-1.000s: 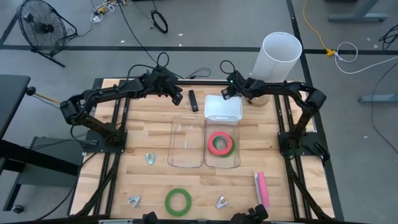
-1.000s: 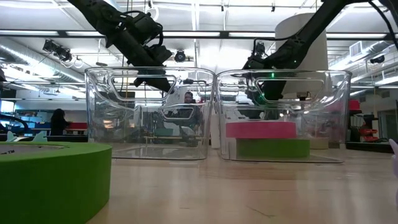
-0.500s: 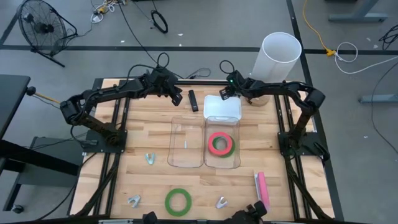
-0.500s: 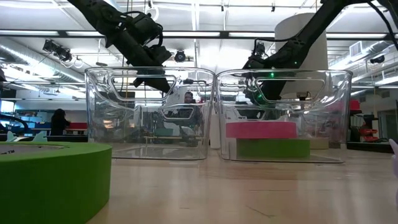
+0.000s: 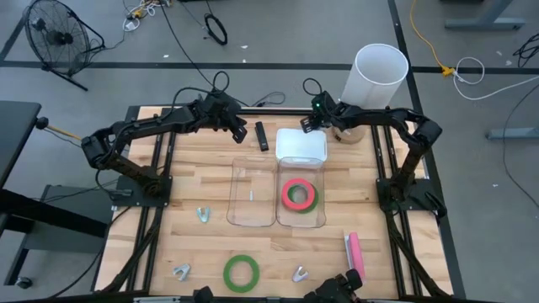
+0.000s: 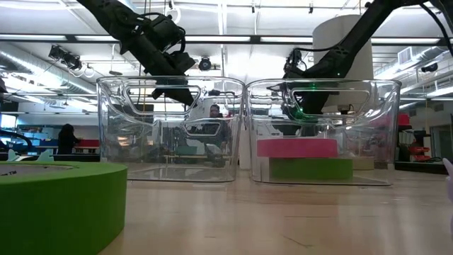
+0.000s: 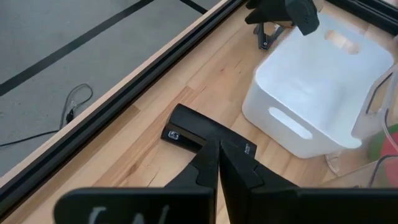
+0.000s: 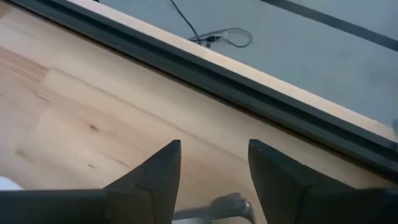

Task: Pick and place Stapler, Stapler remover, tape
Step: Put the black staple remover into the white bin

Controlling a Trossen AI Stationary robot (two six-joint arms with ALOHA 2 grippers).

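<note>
A black stapler [image 5: 262, 135] lies flat on the table at the far side, left of a white bin [image 5: 301, 145]. My left gripper [image 5: 242, 130] is shut, its tips high above the table, left of the stapler [image 7: 186, 127]. My right gripper [image 5: 306, 125] is open behind the white bin, above a small grey clawed remover [image 7: 266, 38]. A red-pink tape roll [image 5: 299, 194] lies on a green roll [image 6: 311, 168] in the right clear bin. A second green roll [image 5: 241, 272] lies flat near the front edge. My left gripper's shut fingertips [image 7: 217, 149] stand well above the table, left of the black stapler, slanting down from the table's left. The tips do not touch it. The stapler lies flat on the table.
An empty clear bin [image 5: 253, 192] stands left of the one with tape. A pink stapler [image 5: 354, 255] and three metal staple removers [image 5: 203, 215] [image 5: 182, 271] [image 5: 300, 273] lie on the near half. A tall white cylinder [image 5: 375, 80] stands at the far right.
My right gripper has drawn back slightly toward the table's far right corner. My left gripper and the stapler have kept still.
</note>
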